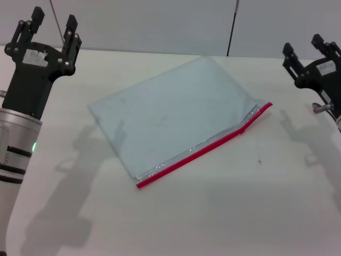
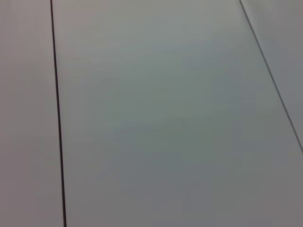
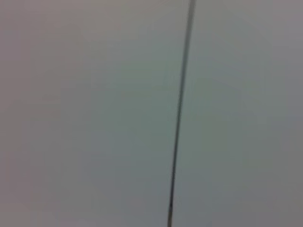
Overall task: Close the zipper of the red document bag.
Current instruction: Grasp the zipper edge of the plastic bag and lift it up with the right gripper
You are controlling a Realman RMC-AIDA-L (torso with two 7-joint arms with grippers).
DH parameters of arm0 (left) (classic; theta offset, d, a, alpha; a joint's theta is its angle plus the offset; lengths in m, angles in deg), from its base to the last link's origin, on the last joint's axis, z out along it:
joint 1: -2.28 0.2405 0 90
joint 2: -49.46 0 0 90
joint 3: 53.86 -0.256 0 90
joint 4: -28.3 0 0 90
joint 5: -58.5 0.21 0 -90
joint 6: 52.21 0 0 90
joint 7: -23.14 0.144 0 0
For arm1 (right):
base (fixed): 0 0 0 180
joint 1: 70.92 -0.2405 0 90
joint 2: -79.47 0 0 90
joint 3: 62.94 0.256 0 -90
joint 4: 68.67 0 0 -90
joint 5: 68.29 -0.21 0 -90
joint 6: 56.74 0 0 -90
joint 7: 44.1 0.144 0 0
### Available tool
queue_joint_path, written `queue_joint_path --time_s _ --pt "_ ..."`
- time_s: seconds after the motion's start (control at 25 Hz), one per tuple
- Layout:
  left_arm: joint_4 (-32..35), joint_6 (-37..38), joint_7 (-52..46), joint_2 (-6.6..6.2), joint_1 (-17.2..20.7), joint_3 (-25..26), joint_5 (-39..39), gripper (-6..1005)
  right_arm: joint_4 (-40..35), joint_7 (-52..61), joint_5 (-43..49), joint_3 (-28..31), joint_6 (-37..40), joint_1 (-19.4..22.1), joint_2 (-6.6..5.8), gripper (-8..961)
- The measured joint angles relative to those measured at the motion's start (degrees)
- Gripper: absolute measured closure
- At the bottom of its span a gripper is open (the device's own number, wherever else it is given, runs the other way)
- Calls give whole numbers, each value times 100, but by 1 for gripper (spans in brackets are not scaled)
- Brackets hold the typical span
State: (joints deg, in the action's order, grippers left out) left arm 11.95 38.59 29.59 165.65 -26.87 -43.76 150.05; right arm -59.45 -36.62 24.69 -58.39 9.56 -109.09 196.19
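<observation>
The red document bag (image 1: 170, 114) lies flat and skewed in the middle of the white table in the head view, a translucent pale blue-grey pouch. Its zipper (image 1: 205, 149) is a thin red strip with a silvery band along the near right edge, kinked near the right end. My left gripper (image 1: 52, 26) is raised at the far left, open and holding nothing, well away from the bag. At the far right edge my right gripper (image 1: 310, 48) is also raised, open and holding nothing. Both wrist views show only pale wall panels.
The white table (image 1: 224, 213) extends around the bag on all sides. A pale wall with dark vertical seams (image 1: 232, 26) stands behind the table's far edge.
</observation>
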Motion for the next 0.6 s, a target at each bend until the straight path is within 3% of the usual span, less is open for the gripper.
queue_joint_path --time_s 0.44,0.6 --pt "52 -96 -117 0 -8 0 4 398 -124 328 4 -24 -217 -34 1 280" --pt "62 -130 -118 0 -11 0 4 398 -203 -264 40 -215 -256 -76 -1 281"
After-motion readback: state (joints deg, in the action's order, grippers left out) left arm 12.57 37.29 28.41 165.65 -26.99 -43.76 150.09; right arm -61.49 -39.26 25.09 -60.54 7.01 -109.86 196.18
